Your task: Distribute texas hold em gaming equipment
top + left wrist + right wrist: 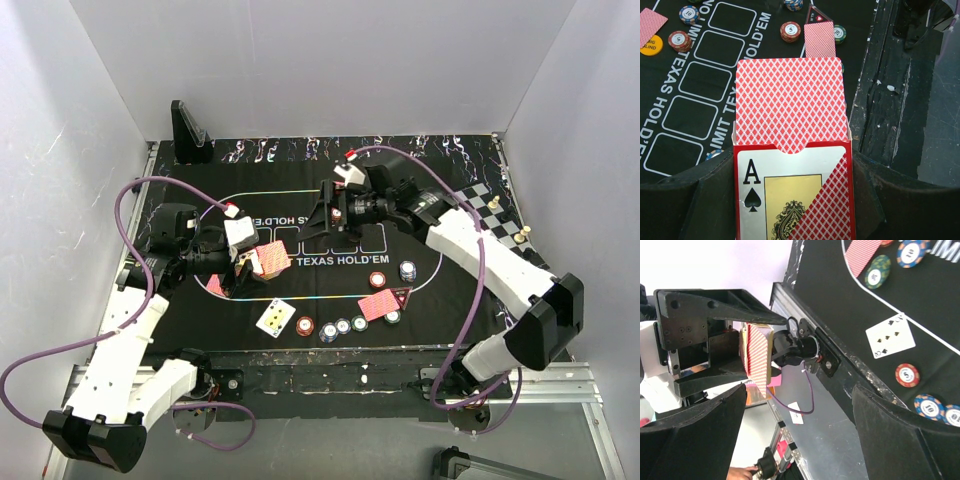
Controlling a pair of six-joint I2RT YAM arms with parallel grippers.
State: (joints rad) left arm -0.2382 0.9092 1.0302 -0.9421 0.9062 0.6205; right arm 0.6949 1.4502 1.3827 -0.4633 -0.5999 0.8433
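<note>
Nearest the arm bases, along the front of the table (300, 365), sits a row of poker chips (342, 326). A face-up spade card (275, 317) lies just to their left on the black mat (440, 190).

Slightly farther in, the left pincer (248, 262) is clenched on the card box (795, 200), held above the mat. The red-backed deck (790, 105) stands partly out of the box's open mouth. The cards are light, thin and slick. They bend readily and slide over one another, so a pinch probably drags out several unless it catches only the outermost card. The exposed top edge, above the box's thumb notch, looks the best place to take hold, with the flat faces between the pads.

Farther still, the right pincer (328, 215) hangs released, jaws wide and empty. It faces the deck from across the mat, near it but apart, not yet around it.
</note>
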